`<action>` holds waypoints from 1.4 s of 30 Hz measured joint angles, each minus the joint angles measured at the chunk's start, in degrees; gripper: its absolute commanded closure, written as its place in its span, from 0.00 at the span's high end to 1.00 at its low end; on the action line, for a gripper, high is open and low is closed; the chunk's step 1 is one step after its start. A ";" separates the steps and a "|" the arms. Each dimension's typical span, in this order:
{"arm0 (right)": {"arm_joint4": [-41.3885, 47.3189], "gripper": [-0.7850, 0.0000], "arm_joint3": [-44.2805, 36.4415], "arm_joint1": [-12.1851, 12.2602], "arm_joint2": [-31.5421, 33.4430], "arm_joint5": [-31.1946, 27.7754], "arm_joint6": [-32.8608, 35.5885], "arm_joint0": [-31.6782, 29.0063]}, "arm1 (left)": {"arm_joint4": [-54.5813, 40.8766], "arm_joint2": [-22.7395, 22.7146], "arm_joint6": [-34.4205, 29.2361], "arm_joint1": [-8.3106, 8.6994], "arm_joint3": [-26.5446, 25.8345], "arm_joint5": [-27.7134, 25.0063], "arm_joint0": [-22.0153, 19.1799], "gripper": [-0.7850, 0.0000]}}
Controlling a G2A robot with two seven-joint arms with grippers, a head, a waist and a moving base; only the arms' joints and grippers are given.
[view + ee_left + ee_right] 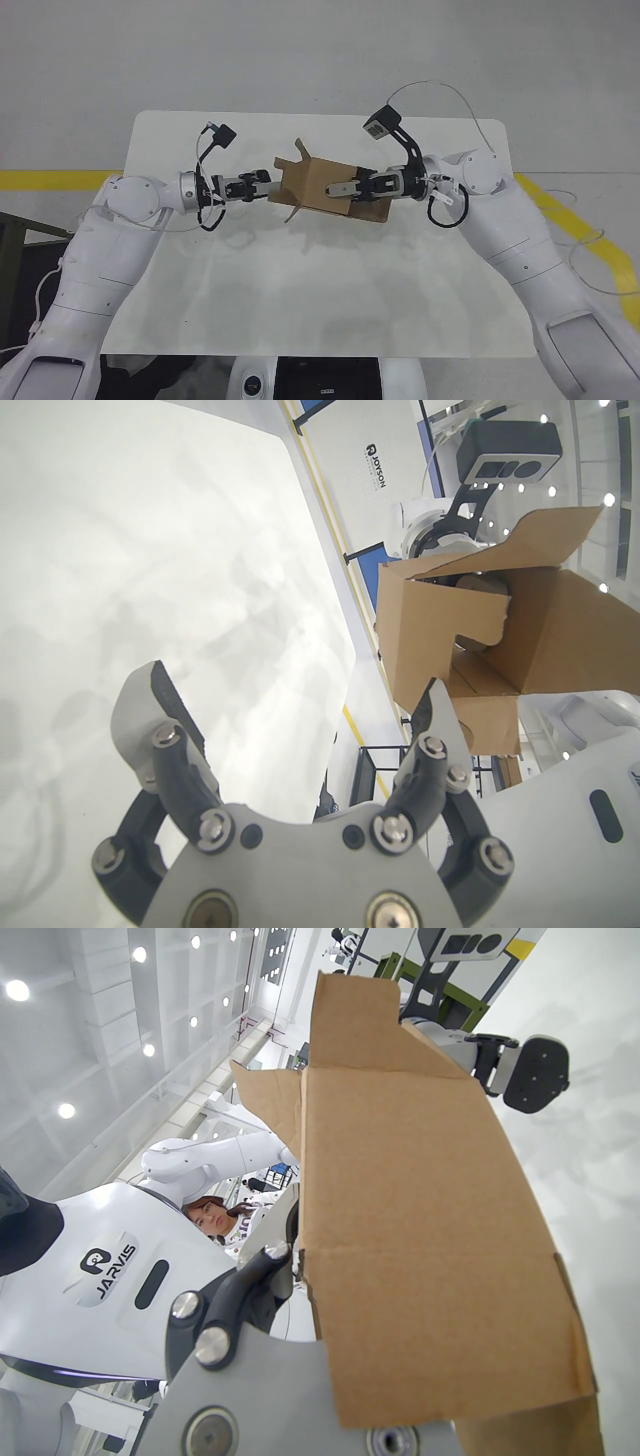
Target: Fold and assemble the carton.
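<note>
Carton [310, 183] held by one wall in right jaws; its open end just ahead of wide left jaws.

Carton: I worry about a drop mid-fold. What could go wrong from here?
The carton hangs from the right gripper by one wall; it may twist or slip when pushed. The open left gripper sits by a splayed flap and could crease it or miss.
</note>
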 measured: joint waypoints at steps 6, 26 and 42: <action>1.01 0.00 0.20 -0.32 -1.67 -0.54 -0.53 0.28 | -1.61 0.37 -0.70 -0.07 -0.99 0.04 0.07 1.00; 3.05 0.00 0.35 -1.15 -3.95 -0.92 -0.92 0.75 | -2.08 1.02 -1.05 -0.09 -2.70 -0.23 0.21 1.00; 3.38 0.00 2.51 -0.91 -1.73 -3.82 -3.82 0.39 | -1.13 0.04 0.98 0.11 -2.12 -0.95 0.47 1.00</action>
